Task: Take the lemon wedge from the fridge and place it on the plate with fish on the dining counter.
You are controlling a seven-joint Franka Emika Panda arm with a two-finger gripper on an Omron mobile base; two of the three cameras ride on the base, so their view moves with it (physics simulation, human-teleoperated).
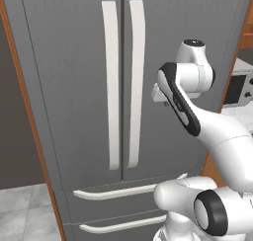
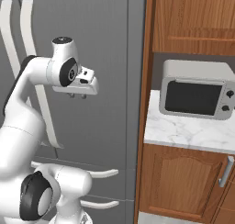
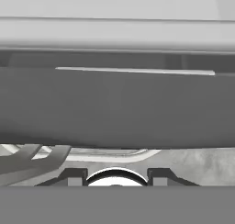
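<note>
The fridge [image 1: 69,87] is a tall grey French-door unit, and both doors are closed, so the lemon wedge is hidden. Its two long pale handles [image 1: 112,87] run side by side down the middle. My gripper [image 2: 77,96] hangs at mid-door height, a little in front of the right door [image 2: 110,58], pointing down. Its short fingertips [image 3: 75,176] stand apart with nothing between them, so it is open. It touches neither the door nor a handle. The plate with fish and the dining counter are out of view.
Below the doors are two drawers with curved pale handles [image 1: 118,190]. Right of the fridge, a grey microwave [image 2: 197,90] sits on a marble counter [image 2: 183,131], between wooden cabinets above [image 2: 193,21] and below [image 2: 183,182]. Grey floor tiles [image 1: 20,210] lie at the lower left.
</note>
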